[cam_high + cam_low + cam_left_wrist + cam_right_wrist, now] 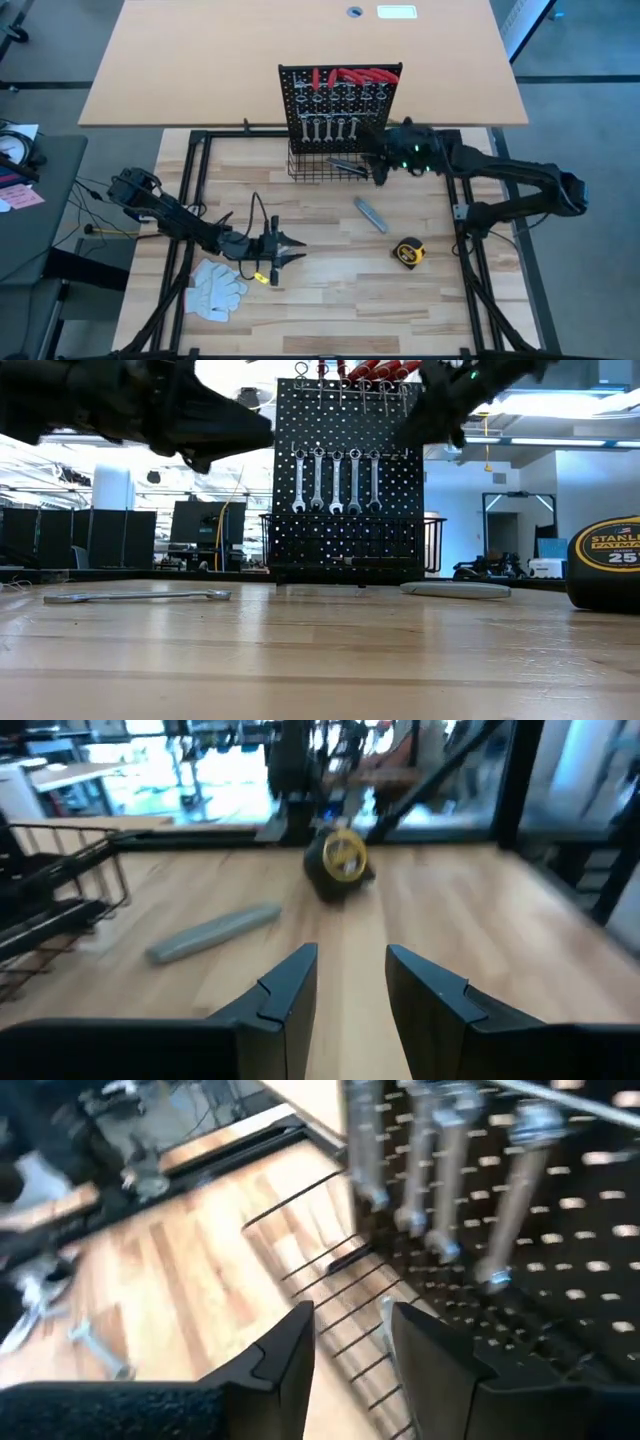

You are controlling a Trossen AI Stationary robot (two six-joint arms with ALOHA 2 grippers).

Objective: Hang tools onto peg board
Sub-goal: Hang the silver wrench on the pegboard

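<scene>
1. Wooden tabletop (330, 300) held the left gripper (292, 247) nearest, jaws apart, empty.
2. Farther off lay the utility knife (371, 214) and tape measure (408, 252).
3. Beyond, the right gripper (381, 172), jaws apart and empty, hung by the peg board (340, 110); swinging away could knock the hung wrenches (328, 128) loose.
</scene>
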